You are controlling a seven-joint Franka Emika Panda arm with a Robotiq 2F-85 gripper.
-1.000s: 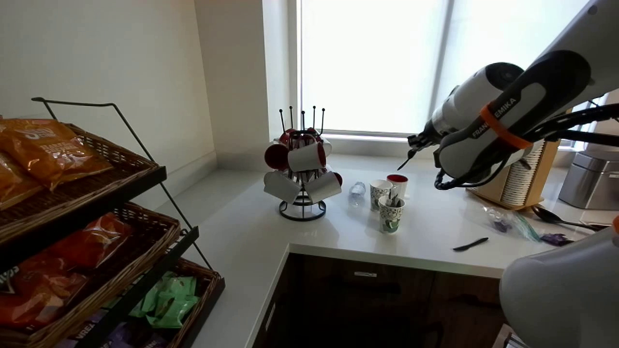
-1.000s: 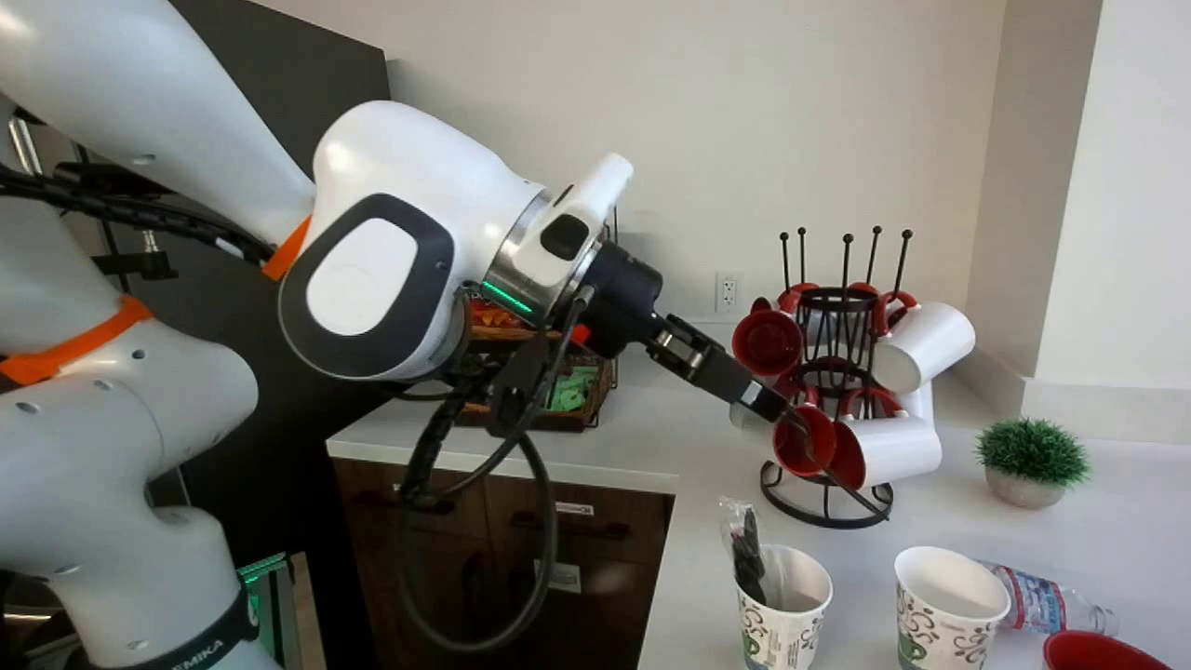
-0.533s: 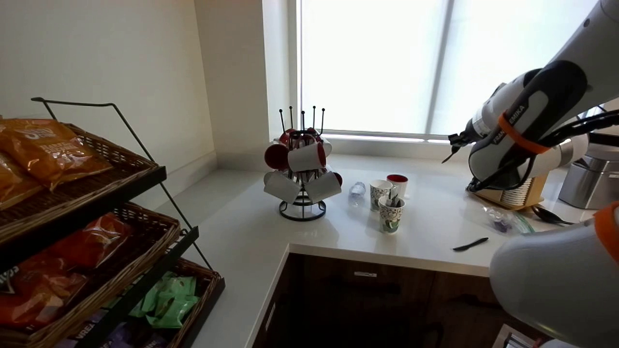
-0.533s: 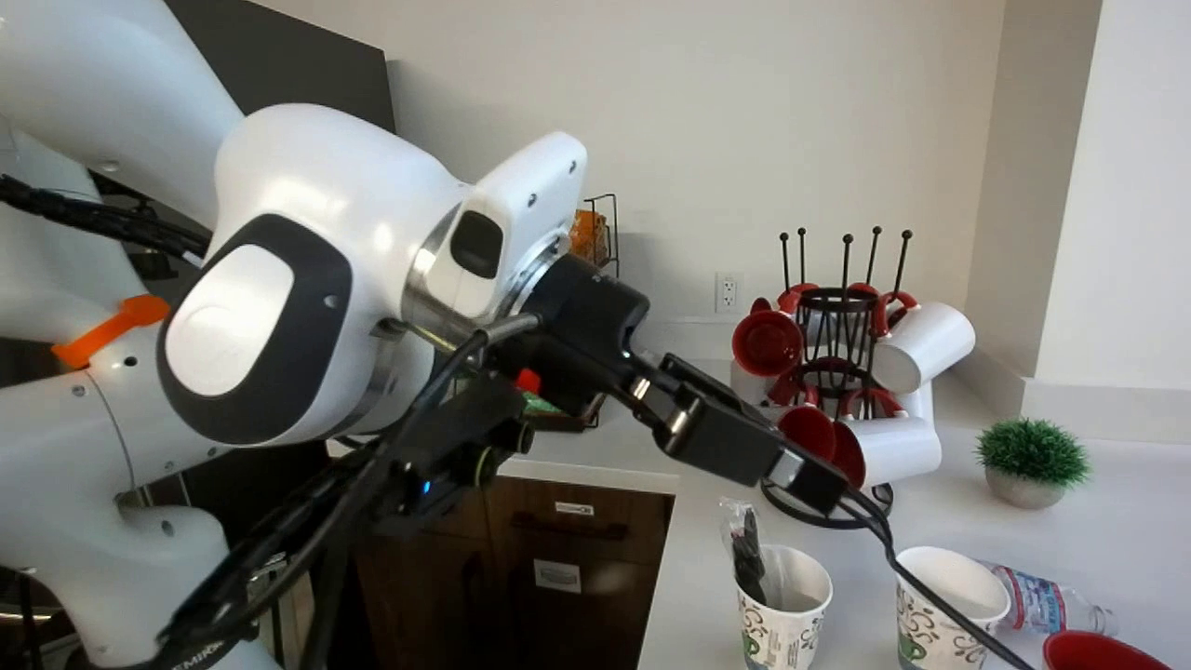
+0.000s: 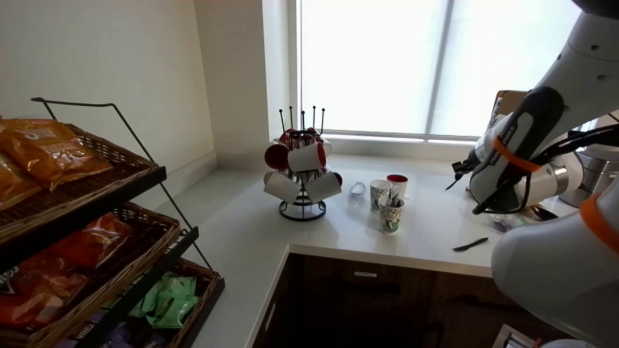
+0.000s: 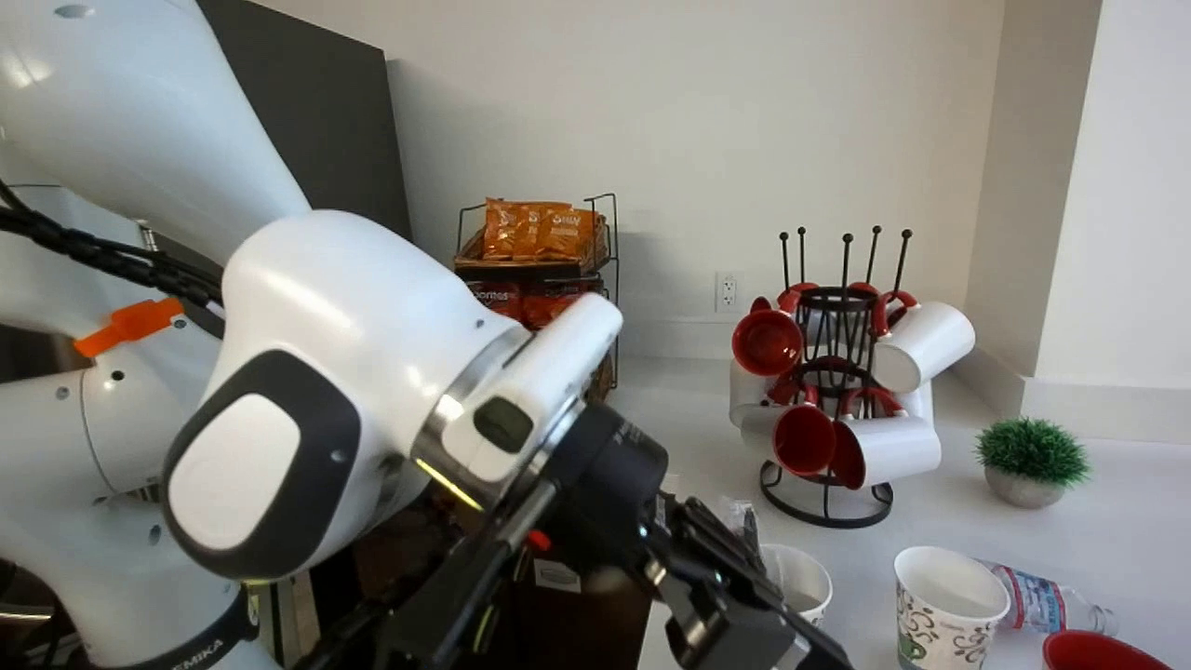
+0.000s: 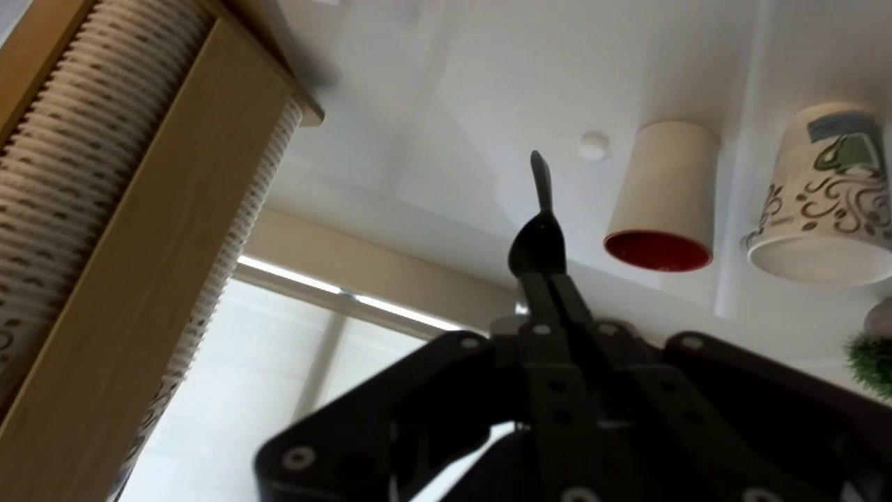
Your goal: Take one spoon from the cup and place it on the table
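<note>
"Above the tabletop (image 5: 425,224), what does the gripper (image 7: 548,282) carry?"

"One dark spoon (image 7: 538,244). The wrist view shows the fingers (image 7: 536,300) drawn together, with the spoon pinched at their tips. The broad part, apparently the bowl, sits against the tips; the slim part projects away from them."

"Why is the spoon at that angle?"

"It follows the gripper, which tilts downward in both exterior views. A hold near one end leaves most of the length free. That probably suits lifting a utensil from a cup, but makes laying it flat less direct. The spoon appears raised off the tabletop."

"Where is the cup?"

"Well apart from the spoon. A patterned paper cup (image 5: 390,221), the likely source, stands upright with further utensils (image 5: 393,200) projecting above its rim. Upright storage presumably keeps their ends within reach. A second paper cup (image 5: 378,194) and a red-lined mug (image 5: 399,187) stand near it, toward the window."

"What remains?"

"Judgement: removal is complete; placement is not. Lower the spoon until its free end meets the tabletop, level the gripper, then release. Release at the present slope could let the spoon tip or skid. Maintain clearance from the wooden cup holder (image 7: 181,209) and from the knife (image 5: 470,244) lying near the front edge."
</note>
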